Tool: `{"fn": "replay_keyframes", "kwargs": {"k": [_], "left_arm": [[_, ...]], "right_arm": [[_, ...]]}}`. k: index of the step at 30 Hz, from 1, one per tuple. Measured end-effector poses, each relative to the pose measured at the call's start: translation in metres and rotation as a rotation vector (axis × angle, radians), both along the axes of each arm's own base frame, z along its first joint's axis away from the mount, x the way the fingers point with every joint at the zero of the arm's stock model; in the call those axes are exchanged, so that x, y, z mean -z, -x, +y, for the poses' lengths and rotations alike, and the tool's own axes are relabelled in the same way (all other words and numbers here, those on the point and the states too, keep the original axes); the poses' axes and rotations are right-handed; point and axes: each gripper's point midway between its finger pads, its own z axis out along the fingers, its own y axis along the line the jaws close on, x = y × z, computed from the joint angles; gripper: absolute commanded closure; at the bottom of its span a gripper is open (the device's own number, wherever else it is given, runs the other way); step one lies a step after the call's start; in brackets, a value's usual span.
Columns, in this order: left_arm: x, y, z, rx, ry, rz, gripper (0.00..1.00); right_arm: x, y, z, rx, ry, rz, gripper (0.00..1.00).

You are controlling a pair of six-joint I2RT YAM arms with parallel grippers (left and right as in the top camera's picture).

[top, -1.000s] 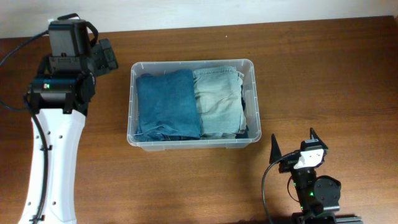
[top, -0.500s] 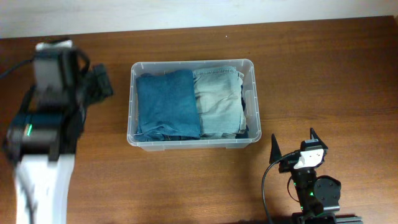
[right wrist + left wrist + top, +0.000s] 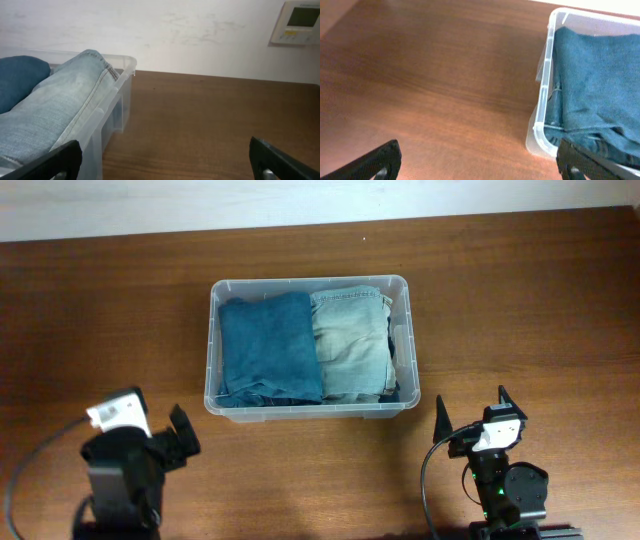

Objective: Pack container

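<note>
Overhead: container point(image 3: 211, 350) sits mid-counter point(image 3: 520, 300), packed with folded dark jeans point(image 3: 268, 345) and light jeans point(image 3: 348, 340). Left hand point(image 3: 183, 442) and right hand point(image 3: 471, 400) gape wide, both empty. Bin likely stiff, slick, fairly light; take its thick rim.

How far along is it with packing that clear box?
Done: dark blue garment and pale jeans lie folded side by side in the container. In hand: nothing; left end effector and right end effector are open, empty. Left: seemingly little, no loose clothing shows.
</note>
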Motion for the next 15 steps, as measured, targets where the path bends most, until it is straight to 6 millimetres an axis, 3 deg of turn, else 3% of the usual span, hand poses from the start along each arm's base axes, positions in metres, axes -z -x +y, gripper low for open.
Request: {"fn": "replay_keyframes", "kwargs": {"k": [3,5,11,15], "left_arm": [[0.022,-0.003,-0.004,0.016,0.018,-0.077,0.01],[0.027,-0.01,-0.006,0.028,0.029,-0.15,0.01],[0.02,-0.027,-0.014,0.068,0.067,-0.431,0.01],[0.027,-0.027,-0.017,0.09,0.08,-0.495,0.01]], "right_arm": [[0.0,0.0,0.0,0.0,0.001,0.0,0.02],[0.0,0.0,0.0,0.0,0.0,0.0,0.02],[0.0,0.0,0.0,0.0,0.0,0.0,0.02],[0.0,0.0,0.0,0.0,0.0,0.0,0.02]]}}
